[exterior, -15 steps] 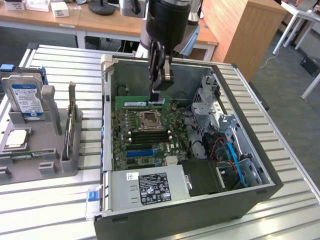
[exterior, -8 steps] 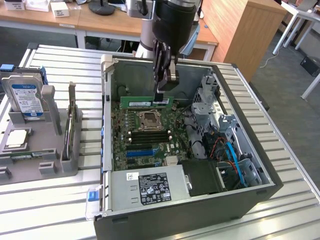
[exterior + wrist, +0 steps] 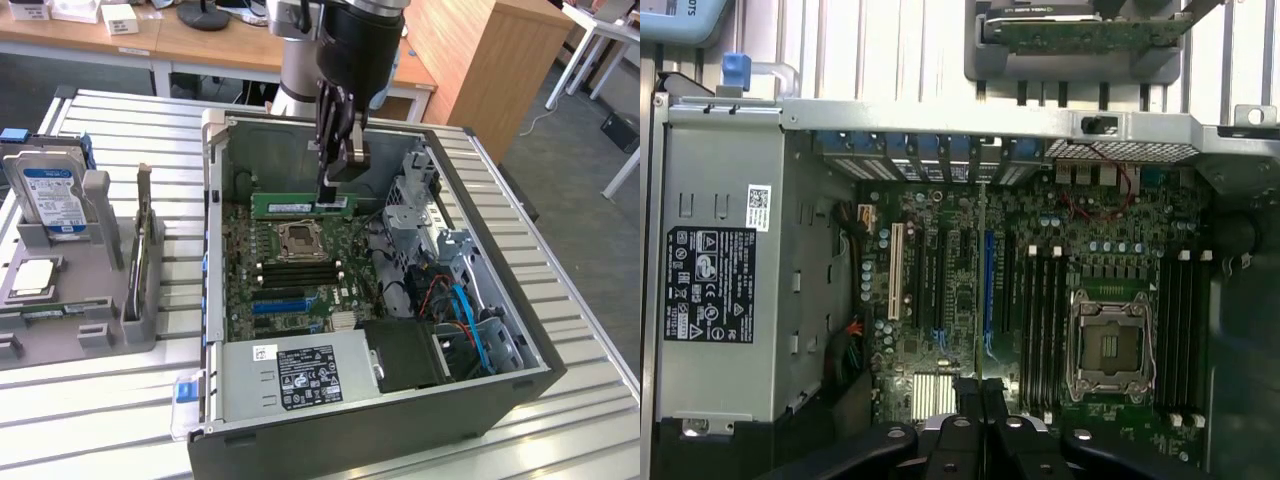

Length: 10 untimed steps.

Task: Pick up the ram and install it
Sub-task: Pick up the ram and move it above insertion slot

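Your pincer (image 3: 336, 200) is clamped on the ram (image 3: 290, 206) — stick held level, on edge, above the motherboard (image 3: 248, 282), likely to meet a slot squarely.

A big open computer case (image 3: 380, 440) sits on the ridged metal counter (image 3: 580, 400), with a green motherboard (image 3: 245, 270) flat inside and a silver power box (image 3: 300, 375) with a black sticker at its near end. On the exterior view's left, a grey holder (image 3: 100, 335) keeps a blue-and-silver hard drive (image 3: 45, 195) standing up and a square silver chip (image 3: 30, 280) lying flat. A wooden desk (image 3: 220, 45) stands far behind.
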Each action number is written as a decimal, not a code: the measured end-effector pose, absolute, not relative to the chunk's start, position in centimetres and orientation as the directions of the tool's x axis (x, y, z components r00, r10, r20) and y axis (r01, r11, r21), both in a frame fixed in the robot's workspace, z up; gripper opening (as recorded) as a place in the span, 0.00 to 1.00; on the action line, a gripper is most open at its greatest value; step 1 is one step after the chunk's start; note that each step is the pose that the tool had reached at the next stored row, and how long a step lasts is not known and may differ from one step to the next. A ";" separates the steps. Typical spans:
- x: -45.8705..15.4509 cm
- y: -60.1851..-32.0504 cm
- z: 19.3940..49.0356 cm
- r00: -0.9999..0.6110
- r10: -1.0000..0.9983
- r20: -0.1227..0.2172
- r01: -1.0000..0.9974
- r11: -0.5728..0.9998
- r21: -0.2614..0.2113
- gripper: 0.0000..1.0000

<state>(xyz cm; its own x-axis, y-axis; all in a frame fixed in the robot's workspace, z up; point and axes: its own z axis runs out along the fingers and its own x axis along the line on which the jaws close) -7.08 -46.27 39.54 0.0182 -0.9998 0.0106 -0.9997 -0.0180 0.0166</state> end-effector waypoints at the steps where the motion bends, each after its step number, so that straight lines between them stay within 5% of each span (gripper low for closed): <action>1: -6.9 -46.3 39.5 0.018 -1.000 0.011 -1.000 -0.018 0.017 0.12; 10: -5.6 -46.2 39.5 0.018 -1.000 0.011 -1.000 -0.018 0.017 0.12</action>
<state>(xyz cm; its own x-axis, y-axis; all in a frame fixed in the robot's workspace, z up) -5.56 -46.22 39.54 0.0183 -0.9998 0.0106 -0.9997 -0.0181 0.0166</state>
